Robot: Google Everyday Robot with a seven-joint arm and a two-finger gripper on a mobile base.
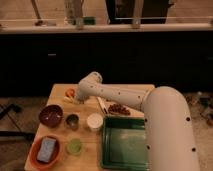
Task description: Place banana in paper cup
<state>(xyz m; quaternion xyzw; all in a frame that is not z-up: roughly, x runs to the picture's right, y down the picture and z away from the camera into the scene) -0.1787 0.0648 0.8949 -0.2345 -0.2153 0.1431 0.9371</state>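
The paper cup point(94, 121) is short, round and white, and stands upright near the middle of the wooden table point(60, 90). My white arm reaches from the lower right to the table's far left. My gripper point(76, 97) points down there, mostly hidden under the wrist, about a cup's width beyond and left of the paper cup. A small pale yellow piece, probably the banana point(67, 100), is right by the gripper, below a round orange-red fruit point(70, 92). I cannot tell whether the gripper touches or holds it, or whether it is off the table.
A small dark metal cup point(72, 120) stands just left of the paper cup. A dark red bowl point(51, 115), an orange bowl point(35, 154) holding a blue sponge, a light green cup point(75, 146) and a green tray point(125, 142) are nearby. Brown food point(119, 109) lies behind the tray.
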